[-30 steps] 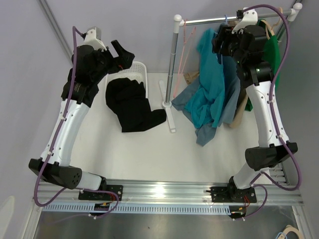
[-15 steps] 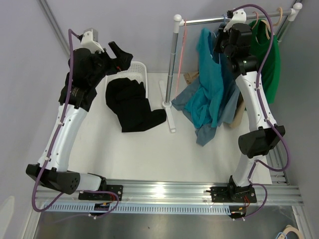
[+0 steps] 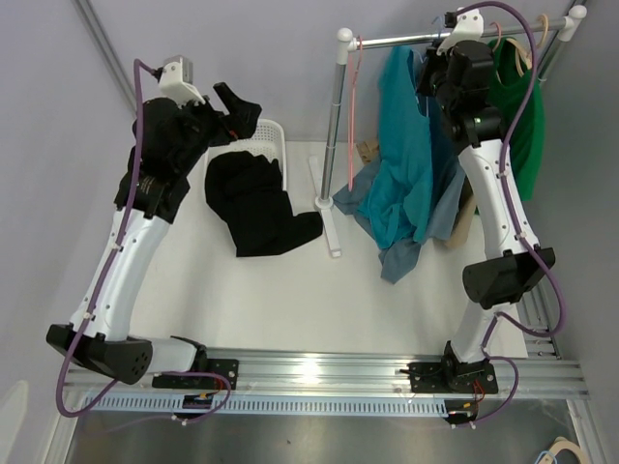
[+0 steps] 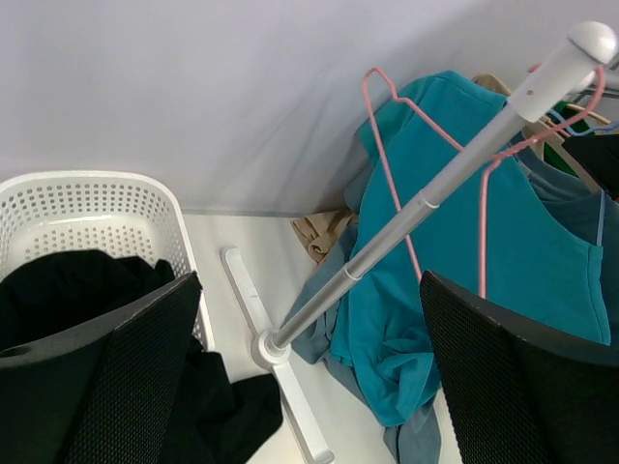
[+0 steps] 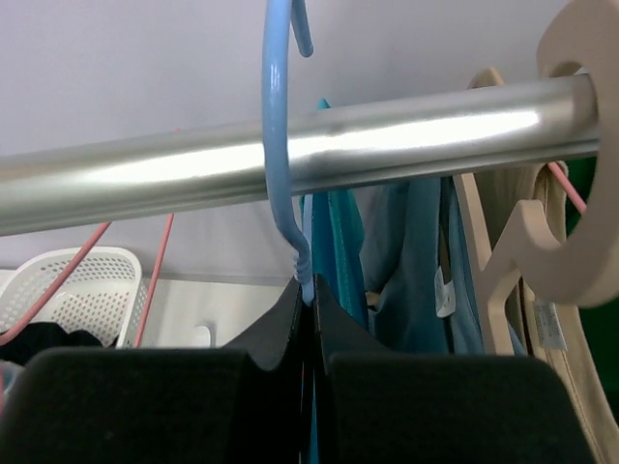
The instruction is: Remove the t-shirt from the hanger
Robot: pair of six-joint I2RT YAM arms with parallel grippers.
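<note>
Right gripper [image 5: 310, 295] up at rail [image 5: 406, 135], pinched tight on neck of blue hanger [image 5: 279, 145], just under the hook. Hook lifted off rail. Teal t-shirt [image 3: 398, 164] below that hanger, draped down, lower part bunched low near table [image 3: 290, 290], grey-blue garment [image 3: 450, 198] just beside it. Further along rail on the right: wooden hanger [image 5: 571, 222], green shirt [image 3: 524, 106]. On the left: bare pink hanger [image 4: 392, 159]. Left gripper [image 4: 309, 382] spread wide, nothing between jaws, raised near white basket [image 4: 92, 208]. Black garment [image 3: 253, 198] spilling from basket onto table.
</note>
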